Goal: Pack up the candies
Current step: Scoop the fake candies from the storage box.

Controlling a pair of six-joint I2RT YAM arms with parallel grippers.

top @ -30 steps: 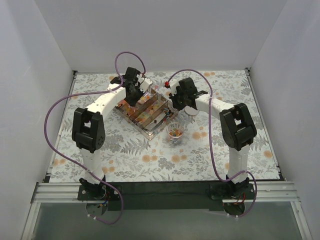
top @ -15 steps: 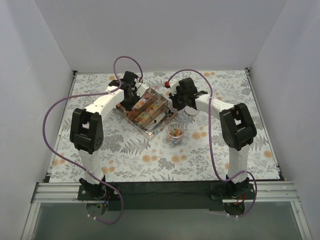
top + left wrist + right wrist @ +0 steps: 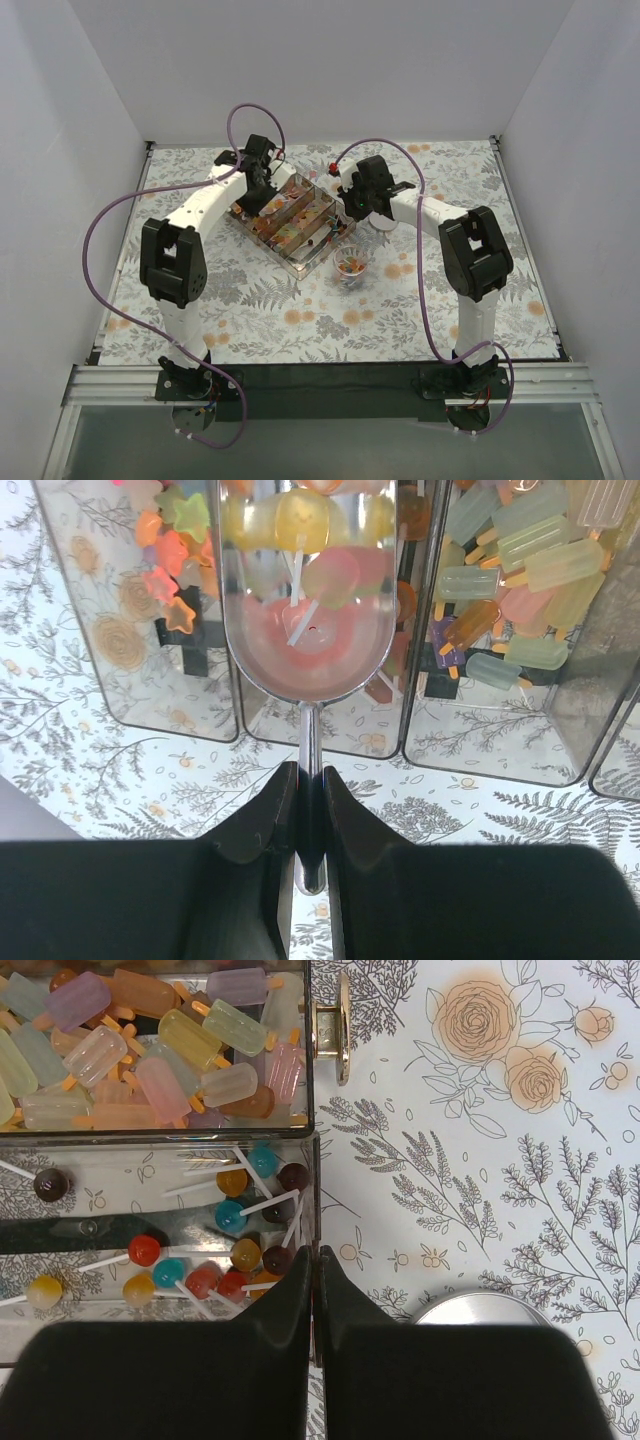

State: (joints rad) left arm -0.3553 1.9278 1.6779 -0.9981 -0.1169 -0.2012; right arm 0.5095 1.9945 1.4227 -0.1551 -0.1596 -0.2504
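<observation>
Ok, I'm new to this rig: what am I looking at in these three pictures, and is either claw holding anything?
Two robot arms, the left arm and the right arm, stand side by side at the near edge of a flowered cloth. The wide picture comes from a fixed camera above and behind them. The other two come from cameras on the wrists, so the black shapes at the bottom are each arm's own fingers. On the cloth stands a clear box divided into compartments full of candies, with a small cup of candies beside it. The left gripper is shut on the handle of a metal scoop, which has a few candies in it, over the box. The right gripper is shut, apparently pinching the box's wall.
</observation>
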